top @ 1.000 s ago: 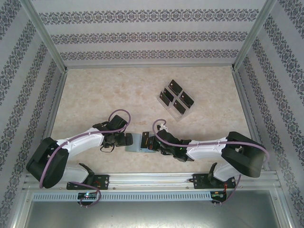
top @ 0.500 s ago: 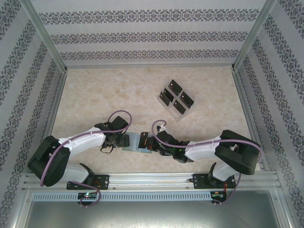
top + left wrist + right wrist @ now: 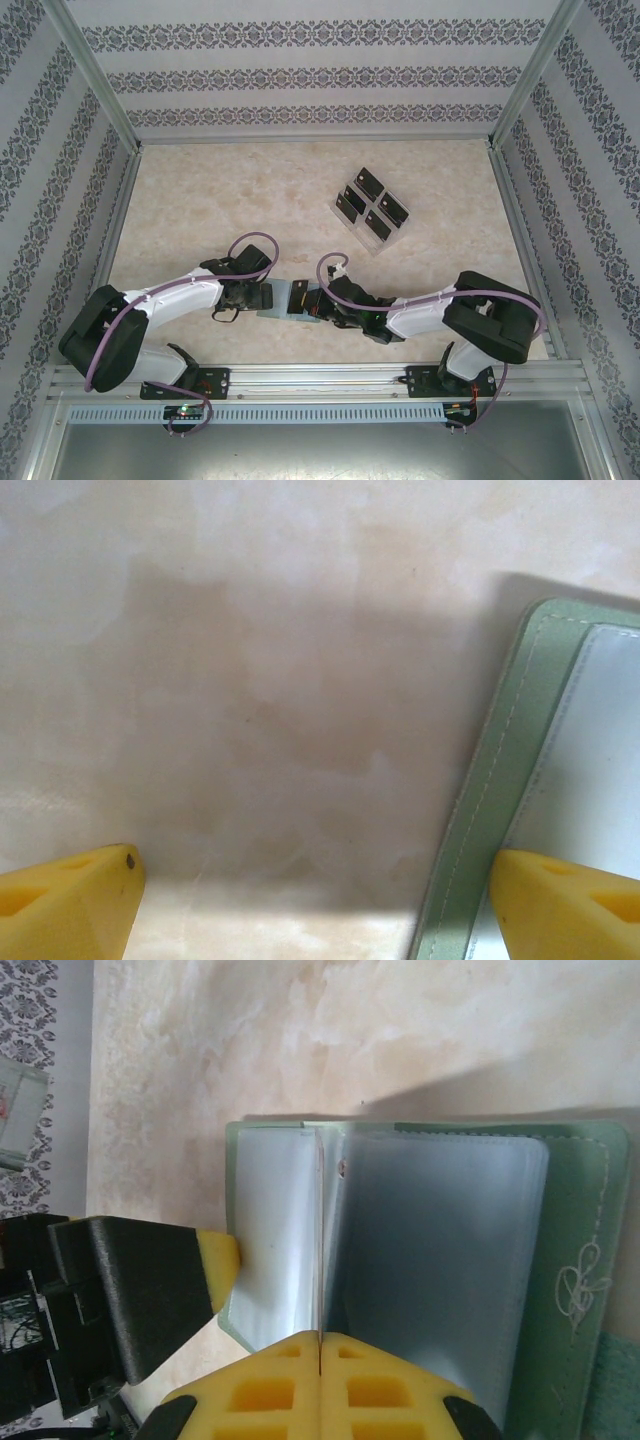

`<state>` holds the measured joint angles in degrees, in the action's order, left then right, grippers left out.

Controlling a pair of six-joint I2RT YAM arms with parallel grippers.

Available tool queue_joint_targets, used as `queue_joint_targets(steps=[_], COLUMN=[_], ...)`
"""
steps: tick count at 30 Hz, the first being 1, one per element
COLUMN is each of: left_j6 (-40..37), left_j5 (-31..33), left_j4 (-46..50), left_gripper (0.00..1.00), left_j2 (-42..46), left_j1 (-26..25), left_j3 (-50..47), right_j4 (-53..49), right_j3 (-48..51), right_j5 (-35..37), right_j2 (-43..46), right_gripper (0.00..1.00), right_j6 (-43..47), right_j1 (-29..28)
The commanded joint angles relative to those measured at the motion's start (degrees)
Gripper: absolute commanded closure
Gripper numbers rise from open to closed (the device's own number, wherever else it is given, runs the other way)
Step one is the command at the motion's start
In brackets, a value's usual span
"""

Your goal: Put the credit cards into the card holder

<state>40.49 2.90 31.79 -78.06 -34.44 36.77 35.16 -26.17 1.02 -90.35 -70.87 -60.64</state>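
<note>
Holding the holder (image 3: 285, 299) open near the table's front edge: right gripper (image 3: 320, 1350) is clamped on a black card, left gripper (image 3: 315, 905) has jaws apart at the cover edge. We risk dragging the holder if the arms pull apart. Cards (image 3: 372, 205) lie close together.

Clear tray (image 3: 366, 246) — on beige marbled tabletop (image 3: 220, 190)

We see the right arm (image 3: 440, 305) has swung its elbow leftward along the table (image 3: 230, 200) near edge, carrying the right gripper (image 3: 312, 302) further left over the card holder (image 3: 285, 298), while the left gripper (image 3: 262, 297) has narrowed its jaws.
</note>
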Motion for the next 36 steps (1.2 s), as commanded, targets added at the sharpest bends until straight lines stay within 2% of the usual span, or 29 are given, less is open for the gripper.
queue_joint_targets(steps=[1,9,36], left_j6=[-0.6,-0.5,-0.6], left_j5=[2.0,1.8,1.8], left_j4=[3.3,2.9,3.1], left_gripper=[0.1,0.11,0.11], left_j2=[-0.7,-0.7,-0.5], left_j1=[-0.6,-0.8,-1.4], left_j3=[0.2,-0.1,0.2], right_j4=[3.4,7.4,7.4], right_j3=[-0.6,-0.5,-0.5], right_j5=[-0.7,-1.6,-3.4], right_j2=[-1.8,-4.8,-9.6], right_gripper=[1.0,1.0,1.0], right_j6=[-1.3,-3.1,-4.1], right_j1=[-0.8,-1.4,-1.6])
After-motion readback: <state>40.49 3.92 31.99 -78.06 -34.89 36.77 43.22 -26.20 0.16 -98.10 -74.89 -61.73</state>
